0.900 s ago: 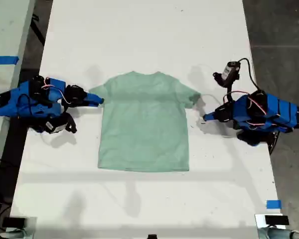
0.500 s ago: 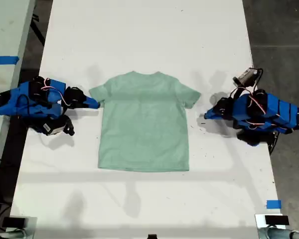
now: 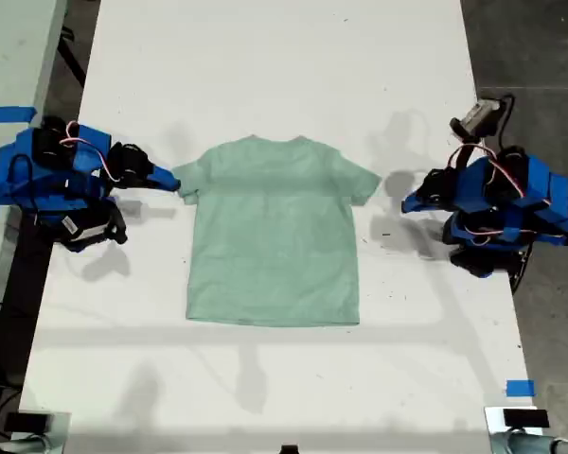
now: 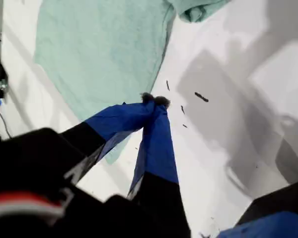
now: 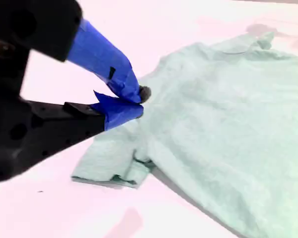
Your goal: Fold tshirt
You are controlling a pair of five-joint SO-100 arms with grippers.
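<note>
Both end effectors are pinched shut on nothing: my second gripper (image 3: pixel 175 180) at the sleeve on the exterior view's left, my first gripper (image 3: pixel 409 202) off the other sleeve. Flat at the white bench's (image 3: pixel 265 66) centre, the tshirt (image 3: pixel 273 232) looks light and limp (likely to slide), so I'd pinch sleeve hems or shoulders.

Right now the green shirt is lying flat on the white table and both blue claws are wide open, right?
Not quite. The tshirt does lie flat on the white table, but both claws are shut: the wrist views show my first gripper and my second gripper with tips together, holding nothing.
</note>
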